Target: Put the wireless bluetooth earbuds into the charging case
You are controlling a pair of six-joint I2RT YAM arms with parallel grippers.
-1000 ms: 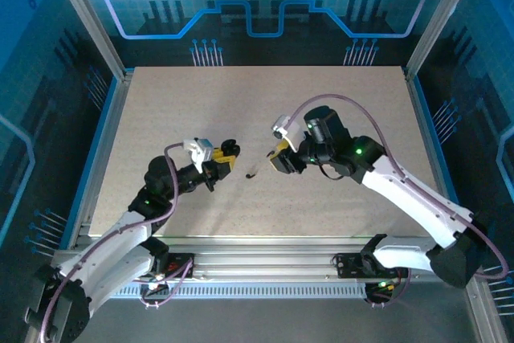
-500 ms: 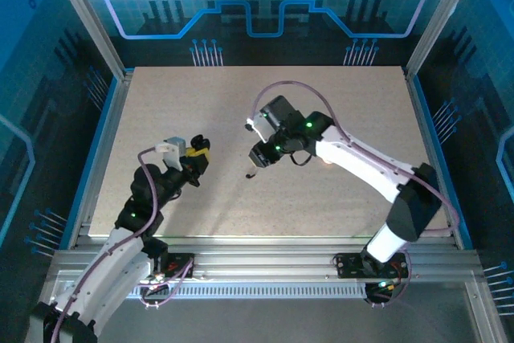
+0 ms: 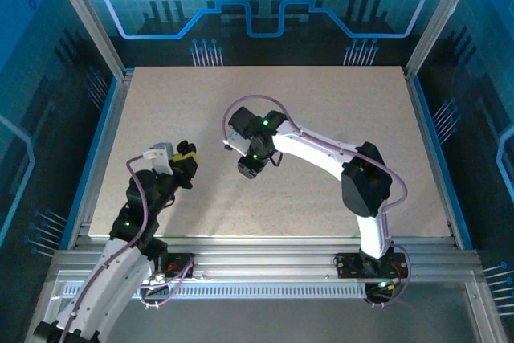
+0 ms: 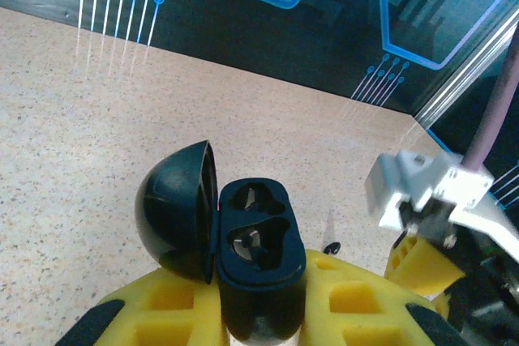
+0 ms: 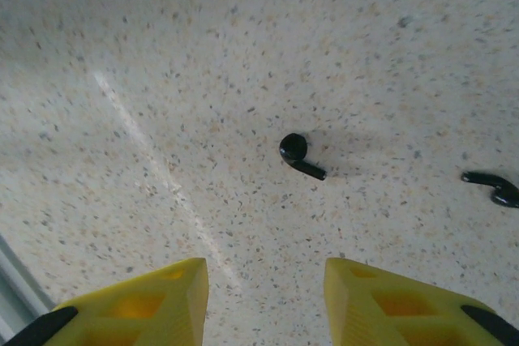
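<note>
The charging case [image 4: 253,237] is small and black, and its domed lid [image 4: 174,208] is swung open to the left. My left gripper [image 4: 259,305] is shut on the case's lower body and holds it upright, with its two wells facing up. In the top view the left gripper [image 3: 185,155] is at the table's left-centre. Two black stemmed earbuds lie on the table, one [image 5: 298,154] ahead of my right gripper [image 5: 266,281] and the other [image 5: 495,188] further right. The right gripper is open and hovers above the table with nothing between its fingers.
The right arm reaches across the table's middle, its gripper [image 3: 247,168] a short way right of the left gripper. In the left wrist view one earbud [image 4: 330,247] lies just beyond the case, with the right gripper's yellow finger [image 4: 422,261] beside it. Aluminium frame posts [image 3: 103,46] border the table.
The right arm has swung left and forward, bringing its open gripper over the earbuds. The left arm has drawn back to the left with the case still in its grip.
</note>
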